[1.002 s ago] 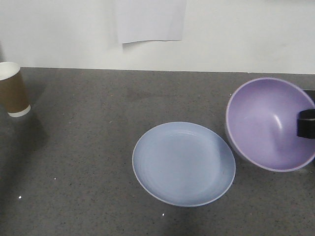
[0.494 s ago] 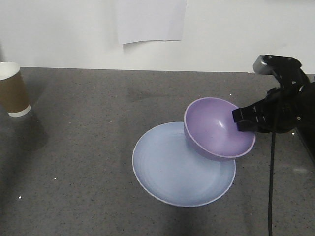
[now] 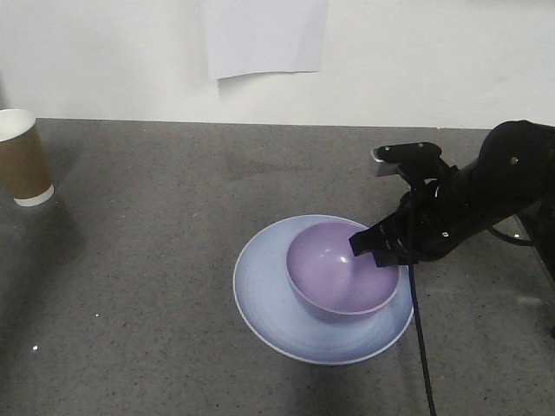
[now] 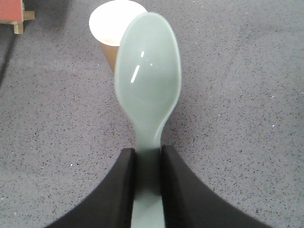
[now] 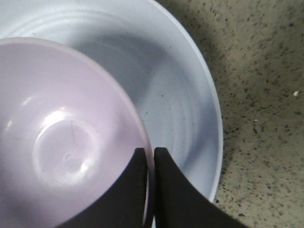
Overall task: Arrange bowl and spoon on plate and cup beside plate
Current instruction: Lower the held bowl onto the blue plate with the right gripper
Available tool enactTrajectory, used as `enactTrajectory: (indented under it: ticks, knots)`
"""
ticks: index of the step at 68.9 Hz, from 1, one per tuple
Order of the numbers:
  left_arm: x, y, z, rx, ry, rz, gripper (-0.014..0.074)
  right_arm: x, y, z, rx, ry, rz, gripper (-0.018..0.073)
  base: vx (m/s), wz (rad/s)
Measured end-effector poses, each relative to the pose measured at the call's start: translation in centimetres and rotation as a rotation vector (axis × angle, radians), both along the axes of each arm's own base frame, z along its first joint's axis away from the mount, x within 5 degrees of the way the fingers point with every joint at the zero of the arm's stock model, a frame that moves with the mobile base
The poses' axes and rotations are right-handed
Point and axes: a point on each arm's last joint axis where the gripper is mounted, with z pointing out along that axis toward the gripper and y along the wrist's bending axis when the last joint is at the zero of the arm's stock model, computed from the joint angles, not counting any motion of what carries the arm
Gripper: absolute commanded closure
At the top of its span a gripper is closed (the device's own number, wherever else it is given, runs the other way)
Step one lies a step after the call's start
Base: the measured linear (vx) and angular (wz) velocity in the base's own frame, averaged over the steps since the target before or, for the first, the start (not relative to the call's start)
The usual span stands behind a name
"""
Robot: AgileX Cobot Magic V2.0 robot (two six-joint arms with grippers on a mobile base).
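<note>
Bowl (image 3: 340, 276) sits empty on the plate (image 3: 260, 290), under my right gripper (image 5: 149, 152), which pinches its rim. My left gripper (image 4: 147, 153) clamps the spoon (image 4: 148, 80) handle, with the paper cup (image 4: 110, 28) just beyond.

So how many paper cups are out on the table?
1. The cup stands upright on the table at the far left edge of the front view, well apart from the plate. More could sit outside the frame.
</note>
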Motion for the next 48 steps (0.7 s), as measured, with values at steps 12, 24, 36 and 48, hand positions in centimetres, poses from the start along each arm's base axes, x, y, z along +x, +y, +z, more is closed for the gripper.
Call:
enactTrajectory:
  ticks: [12,24,36,48]
  knots:
    - [0.0,0.0,0.0,0.0,0.0,0.0,0.0603,0.35,0.13,-0.94,-0.006,0.026,-0.003,0.0534,0.0,0.0]
    - [0.0,0.0,0.0,0.0,0.0,0.0,0.0603,0.38,0.15,-0.89,-0.002,0.026,-0.008,0.0438,0.0,0.0]
    - [0.0,0.0,0.0,0.0,0.0,0.0,0.0603,0.39,0.16,-0.85,-0.001,0.025,-0.008,0.026,0.0,0.0]
    - [0.0,0.0,0.0,0.0,0.0,0.0,0.0603,0.29,0.11,-0.52,0.007,0.021,-0.031,0.0061,0.0,0.0]
